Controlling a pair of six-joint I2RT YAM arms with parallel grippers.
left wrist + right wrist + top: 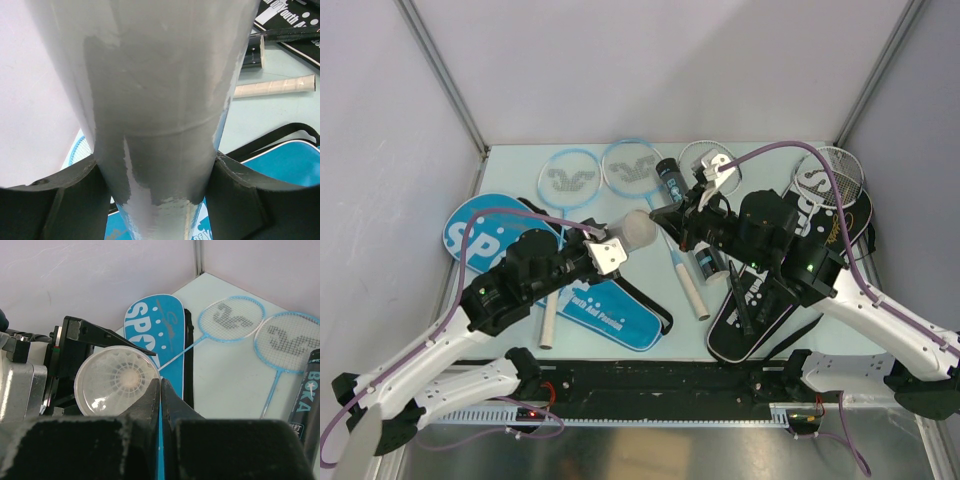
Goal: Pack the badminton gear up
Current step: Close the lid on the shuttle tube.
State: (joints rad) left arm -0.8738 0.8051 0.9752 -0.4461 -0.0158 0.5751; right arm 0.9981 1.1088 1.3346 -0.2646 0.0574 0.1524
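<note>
My left gripper is shut on a white tube, holding it above the table with a finger on each side. The tube fills the left wrist view. Its round translucent end faces the right wrist camera, and a white shuttlecock shows inside. My right gripper is shut and holds nothing, its tips right at the rim of that end. Two light-blue rackets lie at the back. A black tube lies beside them.
A blue cover lies from the left to the front middle. A black cover lies under the right arm. Silver rackets rest at the back right. White racket handles cross the middle.
</note>
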